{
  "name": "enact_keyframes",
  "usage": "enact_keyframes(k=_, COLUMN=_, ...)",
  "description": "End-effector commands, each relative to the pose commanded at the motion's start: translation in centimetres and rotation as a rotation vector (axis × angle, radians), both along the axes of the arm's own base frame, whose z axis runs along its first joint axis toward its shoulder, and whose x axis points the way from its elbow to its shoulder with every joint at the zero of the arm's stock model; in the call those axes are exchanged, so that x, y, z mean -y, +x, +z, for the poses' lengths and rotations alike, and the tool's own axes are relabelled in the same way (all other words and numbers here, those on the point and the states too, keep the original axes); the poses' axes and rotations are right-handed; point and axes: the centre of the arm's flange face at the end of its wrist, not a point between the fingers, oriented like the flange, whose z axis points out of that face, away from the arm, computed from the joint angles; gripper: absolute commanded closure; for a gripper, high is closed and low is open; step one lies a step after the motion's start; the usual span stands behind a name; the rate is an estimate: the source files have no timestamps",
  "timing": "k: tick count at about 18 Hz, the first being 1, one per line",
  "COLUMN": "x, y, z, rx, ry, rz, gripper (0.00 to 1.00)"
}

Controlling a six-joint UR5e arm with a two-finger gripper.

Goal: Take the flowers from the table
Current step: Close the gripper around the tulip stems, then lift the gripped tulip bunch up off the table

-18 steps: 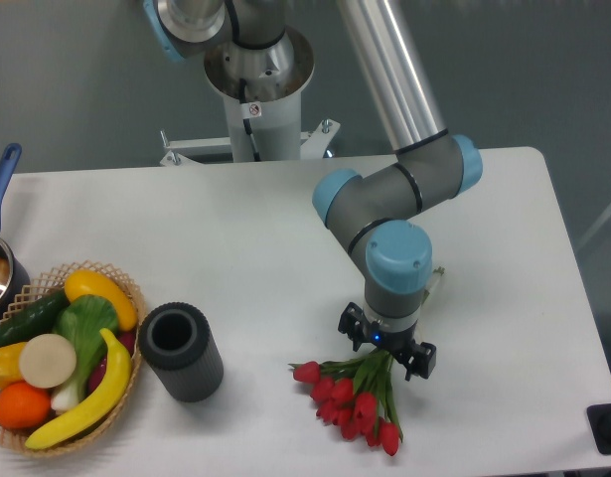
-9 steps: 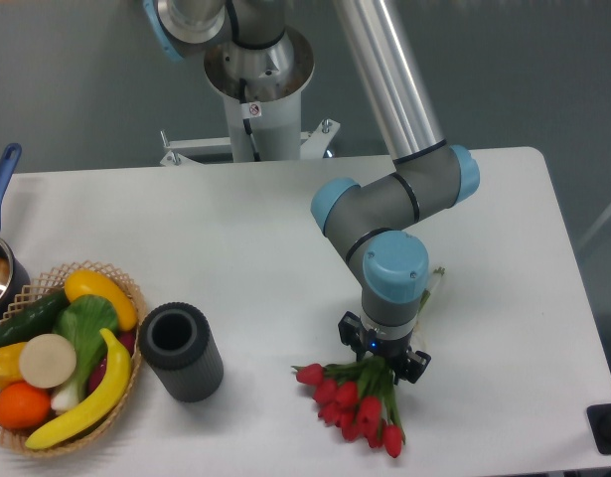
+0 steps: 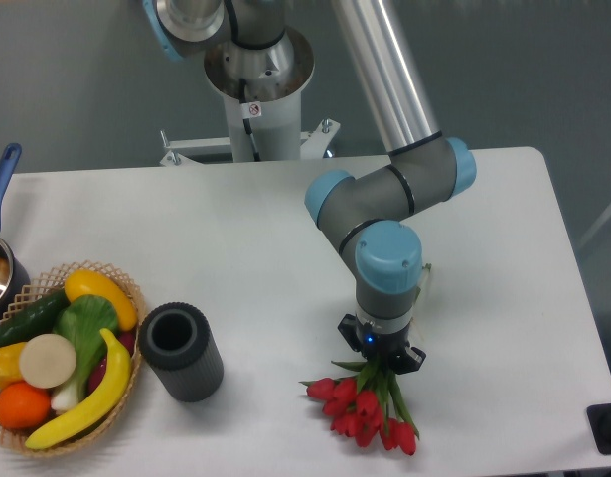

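Observation:
The flowers (image 3: pixel 363 408), a small bunch of red tulip buds with green stems and leaves, hang below my gripper (image 3: pixel 381 359) near the front of the white table (image 3: pixel 235 248). The gripper points down and its fingers are closed on the green stems just above the buds. The buds spread out toward the front and left. I cannot tell whether the buds still touch the tabletop. The stems' upper ends show behind the wrist.
A dark grey cylindrical cup (image 3: pixel 180 351) stands left of the flowers. A wicker basket (image 3: pixel 37 288) with toy fruit and vegetables sits at the front left. A pot with a blue handle (image 3: pixel 1 177) is at the left edge. The arm's base (image 3: pixel 257 89) stands behind the table.
The gripper's fingers have closed in on the stems. The bunch has gathered and shifted slightly right, and the wrist has moved a little left and up.

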Motion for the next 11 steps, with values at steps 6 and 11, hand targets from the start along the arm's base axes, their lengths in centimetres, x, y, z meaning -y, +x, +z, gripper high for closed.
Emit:
enact_keyframes(k=6, x=2.0, y=-2.4, z=4.3, rx=-0.015, ry=-0.017, rz=0.027, gripper=1.0)
enact_keyframes(k=11, x=1.0, y=-2.7, z=6.0, rx=-0.011, ry=-0.016, rz=0.014, gripper=1.0)
